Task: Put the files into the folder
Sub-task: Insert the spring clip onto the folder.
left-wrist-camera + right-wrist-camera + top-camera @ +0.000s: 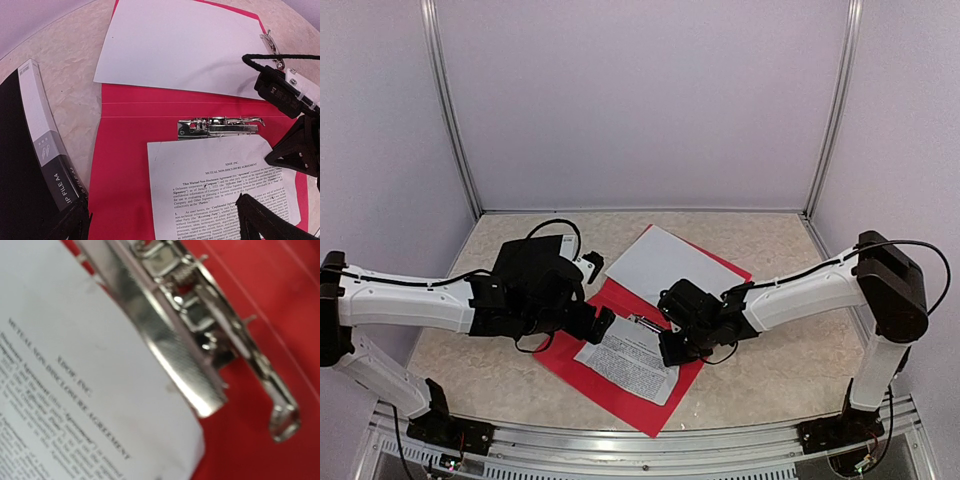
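The counter [770, 360] was a beige, mottled, stone-look surface, boxed in by pale walls on its left, far and right sides. A red folder [592, 385] lay open and flat on it near the middle, turned at an angle, with one corner pointing toward the near edge. A blank white sheet [660, 262] lay across the folder's far half, its left part running past the red edge onto bare counter.
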Controlling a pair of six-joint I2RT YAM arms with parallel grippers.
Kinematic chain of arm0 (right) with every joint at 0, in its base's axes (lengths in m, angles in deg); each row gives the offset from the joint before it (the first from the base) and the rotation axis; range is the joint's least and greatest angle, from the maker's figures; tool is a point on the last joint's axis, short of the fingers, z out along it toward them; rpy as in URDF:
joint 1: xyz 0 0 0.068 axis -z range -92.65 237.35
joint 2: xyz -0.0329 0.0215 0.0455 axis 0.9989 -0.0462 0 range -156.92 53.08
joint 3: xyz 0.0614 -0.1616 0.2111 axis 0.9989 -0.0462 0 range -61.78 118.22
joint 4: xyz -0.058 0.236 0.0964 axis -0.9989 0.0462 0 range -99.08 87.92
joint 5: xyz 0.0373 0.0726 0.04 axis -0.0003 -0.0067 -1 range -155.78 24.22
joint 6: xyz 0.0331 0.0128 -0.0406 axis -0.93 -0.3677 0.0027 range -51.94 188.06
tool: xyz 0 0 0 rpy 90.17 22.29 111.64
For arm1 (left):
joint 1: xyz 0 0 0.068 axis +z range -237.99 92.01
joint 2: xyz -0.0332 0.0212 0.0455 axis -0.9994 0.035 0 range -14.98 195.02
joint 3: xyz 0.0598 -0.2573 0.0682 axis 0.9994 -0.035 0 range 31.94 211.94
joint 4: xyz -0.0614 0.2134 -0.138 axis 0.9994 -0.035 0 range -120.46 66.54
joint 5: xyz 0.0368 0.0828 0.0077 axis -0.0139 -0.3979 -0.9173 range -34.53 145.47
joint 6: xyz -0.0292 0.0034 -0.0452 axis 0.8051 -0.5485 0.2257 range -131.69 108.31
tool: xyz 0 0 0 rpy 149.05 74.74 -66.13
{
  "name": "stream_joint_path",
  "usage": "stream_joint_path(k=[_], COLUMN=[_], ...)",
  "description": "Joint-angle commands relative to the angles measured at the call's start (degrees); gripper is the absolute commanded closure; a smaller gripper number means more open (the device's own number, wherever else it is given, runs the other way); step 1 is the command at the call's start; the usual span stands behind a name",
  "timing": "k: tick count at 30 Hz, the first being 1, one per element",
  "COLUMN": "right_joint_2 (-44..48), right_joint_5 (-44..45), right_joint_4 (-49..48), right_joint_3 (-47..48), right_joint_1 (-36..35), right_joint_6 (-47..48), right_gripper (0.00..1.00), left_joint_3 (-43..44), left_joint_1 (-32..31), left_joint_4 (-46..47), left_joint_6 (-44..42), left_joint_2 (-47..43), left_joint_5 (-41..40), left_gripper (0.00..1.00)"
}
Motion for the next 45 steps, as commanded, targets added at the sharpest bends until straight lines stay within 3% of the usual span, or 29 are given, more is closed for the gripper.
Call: stream_joint_path(k=[1,6,35,45], right_joint_2=[1.6,2.1,6.1,10.8], right_joint_5=[2.5,2.9,9.7,11.2], right_joint_4=[2.3,1.8,6.6,5.8], right_joint_3=[-2.1,-2.9,1.6,-0.4], right_joint_1=[0.2,0.3,-0.2,-0.5], right_joint_6=[-1.3,-1.8,2.1,2.5], right_gripper=[0.99,0.95,0.39,0.34], left_joint_3=[1.6,1.9,1.5,1.1], left_joint_1=[-0.9,-1.2,-2.9,-3.5], left_joint_4=[0.7,1.1,1.7,6.0], left_joint_6=[-1.1,-1.4,-1.1,0.1], left_joint_2=[1.3,2.6,6.3,11.5], left_joint_5=[-0.9,-0.7,1.6,6.7], left_gripper=[0.01,0.01,0.01,0.03])
